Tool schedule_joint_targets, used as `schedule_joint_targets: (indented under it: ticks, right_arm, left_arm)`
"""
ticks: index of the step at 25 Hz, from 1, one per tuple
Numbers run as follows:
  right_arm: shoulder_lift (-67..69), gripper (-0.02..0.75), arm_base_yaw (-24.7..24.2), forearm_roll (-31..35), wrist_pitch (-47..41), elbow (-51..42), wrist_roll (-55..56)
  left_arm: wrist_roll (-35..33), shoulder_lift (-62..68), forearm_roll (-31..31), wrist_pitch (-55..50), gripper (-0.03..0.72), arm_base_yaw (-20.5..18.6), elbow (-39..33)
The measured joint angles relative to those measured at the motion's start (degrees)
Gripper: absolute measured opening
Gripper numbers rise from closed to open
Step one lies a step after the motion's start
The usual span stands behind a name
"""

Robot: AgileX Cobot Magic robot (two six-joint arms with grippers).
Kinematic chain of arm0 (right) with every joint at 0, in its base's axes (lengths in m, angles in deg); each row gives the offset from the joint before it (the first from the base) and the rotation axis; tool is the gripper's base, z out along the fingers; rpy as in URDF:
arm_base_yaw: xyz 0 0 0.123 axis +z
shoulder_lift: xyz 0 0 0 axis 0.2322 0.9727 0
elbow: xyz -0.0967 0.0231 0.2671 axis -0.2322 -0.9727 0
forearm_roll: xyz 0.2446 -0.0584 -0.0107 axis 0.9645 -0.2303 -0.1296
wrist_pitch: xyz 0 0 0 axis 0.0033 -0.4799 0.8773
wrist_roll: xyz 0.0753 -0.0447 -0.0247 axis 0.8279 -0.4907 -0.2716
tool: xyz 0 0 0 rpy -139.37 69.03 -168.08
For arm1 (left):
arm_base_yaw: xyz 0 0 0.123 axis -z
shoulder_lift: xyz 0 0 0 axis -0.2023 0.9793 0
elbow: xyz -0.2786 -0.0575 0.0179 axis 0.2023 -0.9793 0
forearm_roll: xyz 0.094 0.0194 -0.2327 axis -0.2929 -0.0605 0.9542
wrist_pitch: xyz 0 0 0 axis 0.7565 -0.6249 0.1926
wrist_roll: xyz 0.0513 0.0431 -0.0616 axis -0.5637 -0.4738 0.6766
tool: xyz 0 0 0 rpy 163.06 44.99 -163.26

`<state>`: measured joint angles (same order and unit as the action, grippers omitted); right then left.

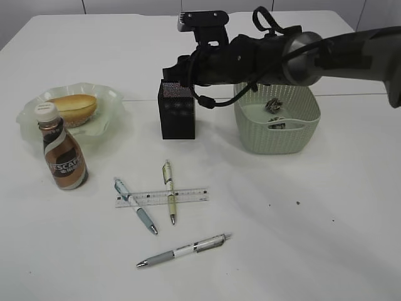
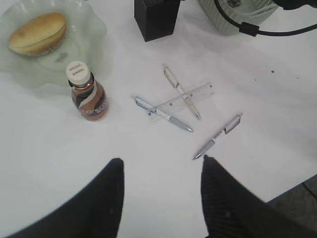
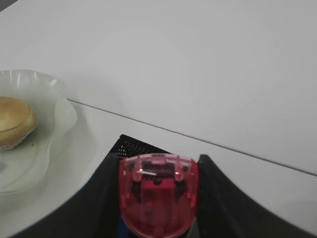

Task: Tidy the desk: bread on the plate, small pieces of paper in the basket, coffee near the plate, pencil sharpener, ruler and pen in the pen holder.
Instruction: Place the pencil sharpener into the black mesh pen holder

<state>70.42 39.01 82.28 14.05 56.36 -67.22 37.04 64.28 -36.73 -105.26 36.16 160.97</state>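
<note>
The right gripper (image 3: 157, 208) pinches a red pencil sharpener (image 3: 158, 191), likely light, hard, slick plastic, by its flat sides above the pen holder (image 1: 177, 113), while the left gripper (image 2: 161, 166) hangs open.

table (image 1: 313, 238): smooth, matt white surface, with a thin seam running across its far half
plate (image 1: 28, 122): translucent pale green, glassy and glossy, wavy rim
bread (image 1: 75, 106): matt golden-brown crust, smooth on top
coffee bottle (image 1: 62, 157): glossy printed wrap in brown and white, matt cream plastic cap
pen holder (image 1: 177, 113): black fine mesh, matt, looks like perforated metal
basket (image 1: 276, 128): pale green plastic moulded in a woven pattern, matt
paper pieces (image 1: 273, 105): crumpled, dull
ruler (image 1: 161, 197): clear plastic, printed scale
pens (image 1: 183, 249): plastic barrels, partly clear, shiny metallic tips
pencil sharpener (image 3: 158, 198): translucent red plastic, glossy
right gripper (image 3: 158, 208): matt black fingers (image 3: 233, 208)
left gripper (image 2: 161, 198): matt black, finely textured
</note>
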Motion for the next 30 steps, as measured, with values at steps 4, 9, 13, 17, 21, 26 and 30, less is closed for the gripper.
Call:
schedule_joint_targets:
  ticks: [4, 9, 13, 17, 21, 26, 30]
  right_arm:
    - [0.23, 0.295, 0.0, 0.39, 0.0, 0.23, 0.0]
    - [0.23, 0.295, 0.0, 0.69, 0.0, 0.29, 0.0]
    - [0.23, 0.295, 0.0, 0.73, 0.27, 0.29, 0.07]
    - [0.27, 0.295, 0.0, 0.83, 1.25, 0.37, 0.12]
    - [0.36, 0.295, 0.0, 0.83, 1.51, 0.37, 0.12]
    - [0.78, 0.295, 0.0, 1.09, 2.64, 0.37, 0.21]
    - [1.61, 0.295, 0.09, 1.22, 2.64, 0.37, 0.21]
  left_arm:
    - [0.0, 0.15, -0.11, 0.0, 0.371, 0.0, 0.0]
    - [0.0, 1.0, -0.11, 0.0, 0.371, 0.0, 0.0]
    - [0.0, 1.13, -0.11, 0.0, 0.371, 0.0, 0.0]
    - [0.0, 1.13, -0.11, 0.0, 0.371, 0.0, 0.0]
    - [0.0, 1.13, -0.11, 0.0, 0.371, 0.0, 0.0]
    - [0.0, 1.13, -0.11, 0.0, 0.371, 0.0, 0.0]
    - [0.0, 1.13, -0.11, 0.0, 0.371, 0.0, 0.0]
